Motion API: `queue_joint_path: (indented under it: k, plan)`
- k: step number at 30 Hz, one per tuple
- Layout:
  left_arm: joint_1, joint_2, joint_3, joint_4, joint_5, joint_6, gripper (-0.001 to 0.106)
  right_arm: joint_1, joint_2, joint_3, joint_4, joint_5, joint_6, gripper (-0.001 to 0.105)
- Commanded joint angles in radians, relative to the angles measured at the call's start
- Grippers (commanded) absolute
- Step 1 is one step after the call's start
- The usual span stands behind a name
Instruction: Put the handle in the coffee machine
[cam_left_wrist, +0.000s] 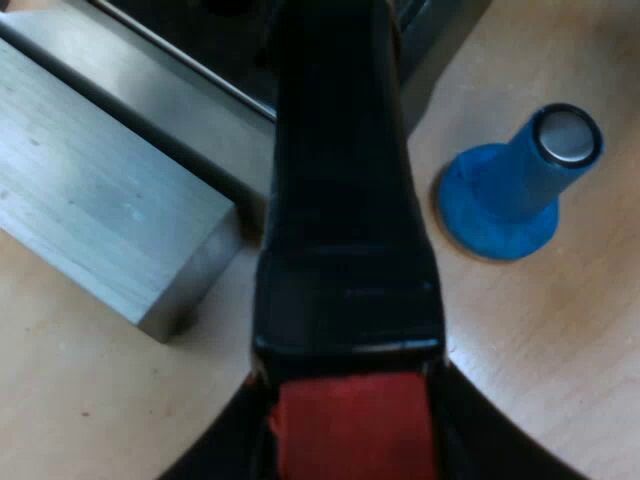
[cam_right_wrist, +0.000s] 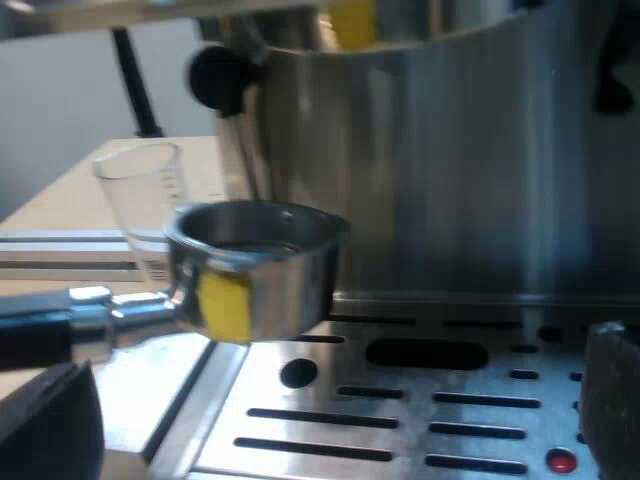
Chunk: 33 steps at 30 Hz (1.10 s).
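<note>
Wooden table (cam_left_wrist: 560, 330) below — left gripper (cam_left_wrist: 350, 437) seemingly clamps holder's (cam_left_wrist: 340, 200) red end; right gripper (cam_right_wrist: 325, 410) gapes.

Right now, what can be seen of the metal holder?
The metal holder is a shiny steel cup with a yellow patch on its side and a dark handle ending in red. It hangs level above the machine's slotted tray, not locked in. The left gripper clasps its red end.

Left fingers (cam_left_wrist: 490, 445) black, curved, right fingers (cam_right_wrist: 45, 430) dark
</note>
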Motion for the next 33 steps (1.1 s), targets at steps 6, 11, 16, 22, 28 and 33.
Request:
queue_joint_path:
  k: [6,11,16,22,28,33]
  plan:
    - [-0.004,0.061,-0.069,-0.011,0.044,0.088,0.0,-0.003,0.0,0.0,-0.03,-0.074,-0.029,0.098]
    - [-0.004,0.096,-0.073,-0.011,0.044,0.134,0.0,-0.003,0.0,0.0,-0.078,-0.144,-0.223,0.098]
    - [-0.004,0.143,-0.078,-0.011,0.074,0.165,0.0,-0.005,0.0,0.0,-0.143,-0.047,-0.235,0.098]
    - [-0.004,0.165,-0.092,-0.043,0.166,0.165,0.0,-0.005,0.0,0.0,-0.141,-0.047,-0.237,0.098]
    - [-0.004,0.193,-0.095,-0.042,0.239,0.228,0.0,-0.005,0.0,0.0,-0.141,-0.077,-0.237,0.098]
    - [-0.004,0.195,-0.095,-0.049,0.319,0.29,0.0,-0.005,0.0,0.0,-0.141,-0.077,-0.237,0.098]
